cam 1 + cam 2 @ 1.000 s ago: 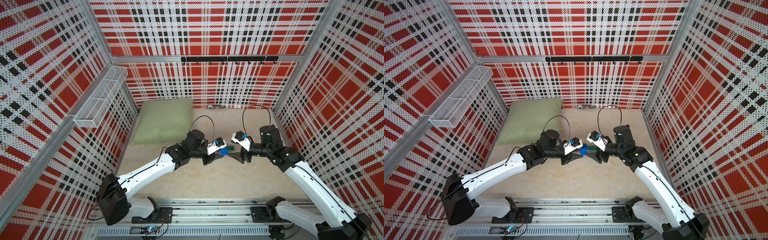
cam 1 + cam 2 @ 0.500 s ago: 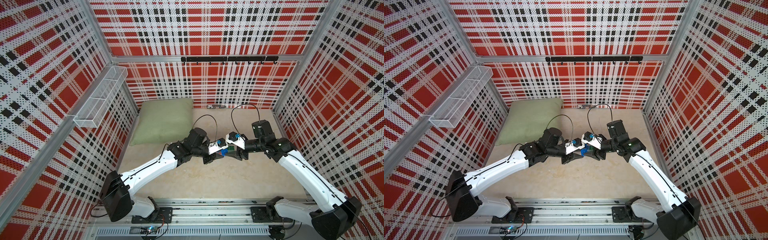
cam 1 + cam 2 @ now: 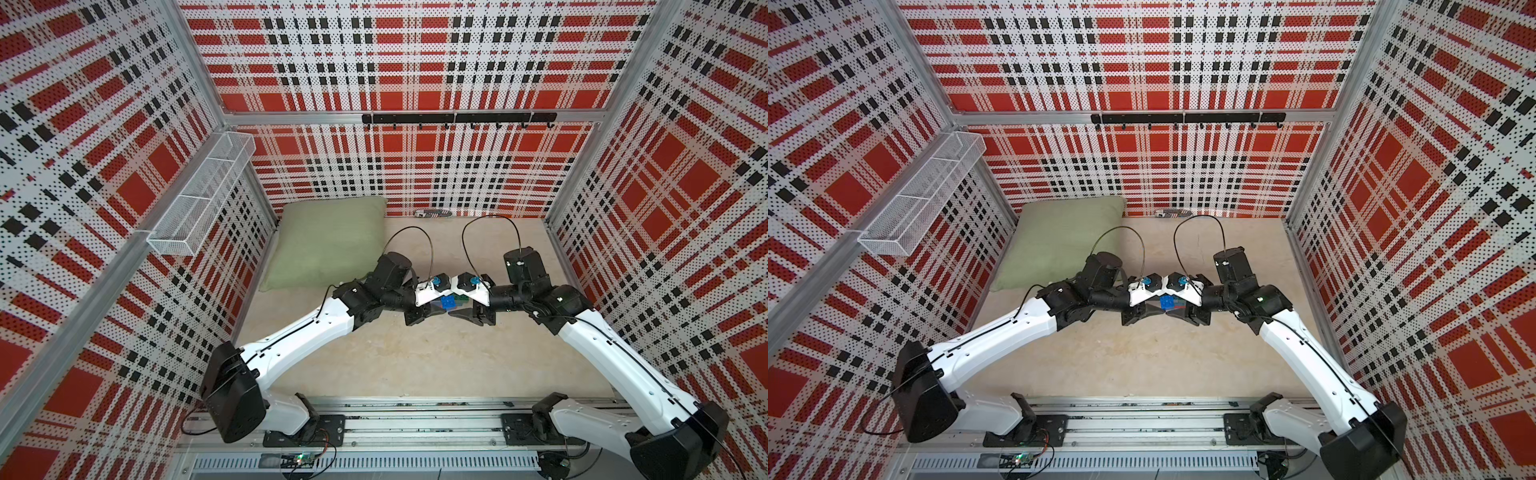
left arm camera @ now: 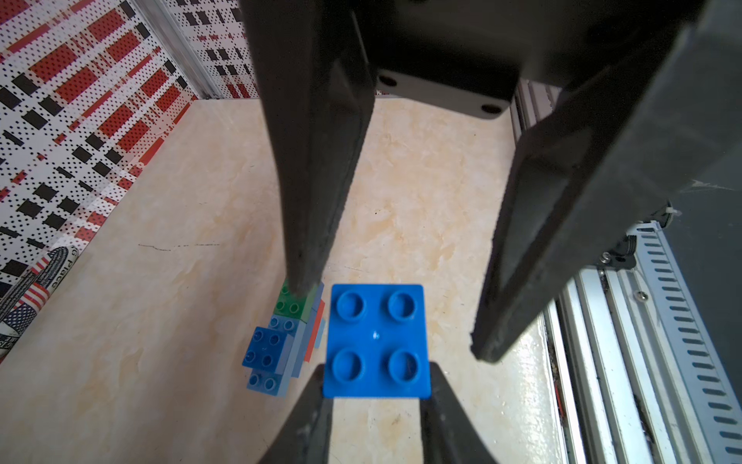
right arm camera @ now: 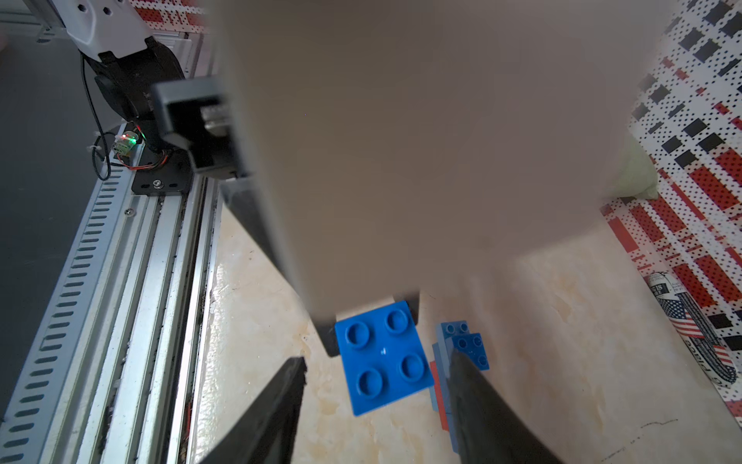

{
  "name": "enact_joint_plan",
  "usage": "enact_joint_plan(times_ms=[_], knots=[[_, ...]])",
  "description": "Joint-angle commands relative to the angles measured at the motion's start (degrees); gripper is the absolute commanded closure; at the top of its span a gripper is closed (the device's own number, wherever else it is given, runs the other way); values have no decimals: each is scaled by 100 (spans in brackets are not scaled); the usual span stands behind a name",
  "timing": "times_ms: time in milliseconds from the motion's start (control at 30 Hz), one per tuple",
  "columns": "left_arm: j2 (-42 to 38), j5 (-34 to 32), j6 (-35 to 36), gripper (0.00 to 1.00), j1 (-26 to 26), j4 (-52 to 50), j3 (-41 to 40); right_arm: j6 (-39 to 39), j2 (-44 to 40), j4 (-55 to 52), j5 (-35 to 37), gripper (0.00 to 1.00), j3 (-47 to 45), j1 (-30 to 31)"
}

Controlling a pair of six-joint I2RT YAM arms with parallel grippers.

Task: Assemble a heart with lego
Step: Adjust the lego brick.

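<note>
The left pincer (image 4: 376,371) is clenched on a blue two-by-two brick (image 4: 376,341), held above the table with its four studs facing the wrist camera. The right pincer (image 5: 376,359) meets it nose to nose with its jaws spread, one finger on each side of that same brick. A gap shows on both sides, so it grips nothing. In both top views the two pincers come together over the middle of the table.

Just beside the brick, on the marbled beige tabletop (image 4: 160,321), lies the heart (image 4: 281,345), a stepped cluster with a green brick at one end, light and dark blue bricks, and a red layer along one edge. In the left wrist view a right-pincer fingertip overlaps the green end; whether it touches cannot be told.

At the foot of the far wall lies a flat stars-and-stripes printed piece (image 4: 28,289). The word "place" reads on it, and the rest is too small. A green pillow (image 3: 324,245) fills the far left corner.
</note>
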Motion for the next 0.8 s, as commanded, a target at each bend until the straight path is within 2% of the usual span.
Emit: enact_joint_plan(times_ms=[0, 400, 600, 767], knots=[[37, 145, 89, 82, -47, -37, 188, -85, 108, 47, 106, 40, 90, 109], [-7, 49, 145, 82, -57, -45, 287, -165, 344, 39, 76, 45, 232, 158], [-187, 161, 111, 82, 202, 109, 13, 11, -295, 591, 138, 45, -164, 156], [-268, 294, 127, 82, 234, 181, -32, 55, -327, 591, 133, 43, -272, 161]])
